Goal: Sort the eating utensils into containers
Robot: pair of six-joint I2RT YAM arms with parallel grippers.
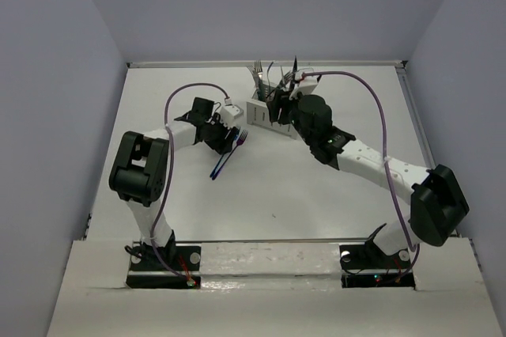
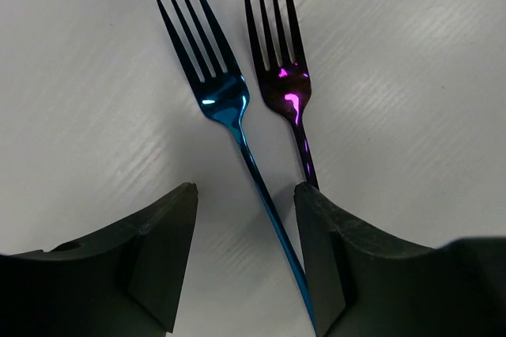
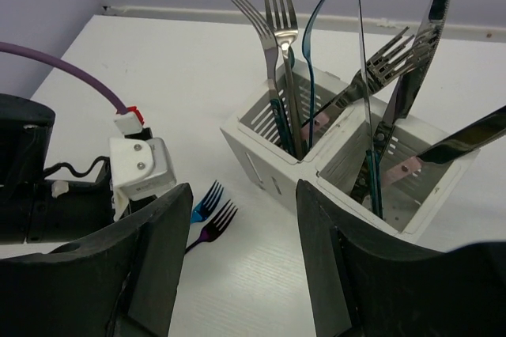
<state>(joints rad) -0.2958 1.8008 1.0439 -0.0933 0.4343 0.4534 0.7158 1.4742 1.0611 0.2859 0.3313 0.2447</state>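
Observation:
Two iridescent forks lie side by side on the table, a blue fork [image 2: 225, 100] and a purple fork [image 2: 289, 93]; both also show in the top view [image 1: 229, 153]. My left gripper [image 2: 247, 191] is open and low over their handles; the blue handle runs between the fingers, close to the right one, and the purple handle goes under the right finger. The white caddy [image 3: 273, 164] holds several forks in its left compartment and knives in its right. My right gripper [image 3: 245, 193] is open and empty, just in front of and above the caddy [image 1: 262, 110].
The left arm's white wrist camera [image 3: 138, 164] and purple cable [image 3: 71, 68] sit close to the left of my right gripper. The caddy's utensils stick up tall. The table's back wall edge [image 1: 265, 62] runs just behind the caddy.

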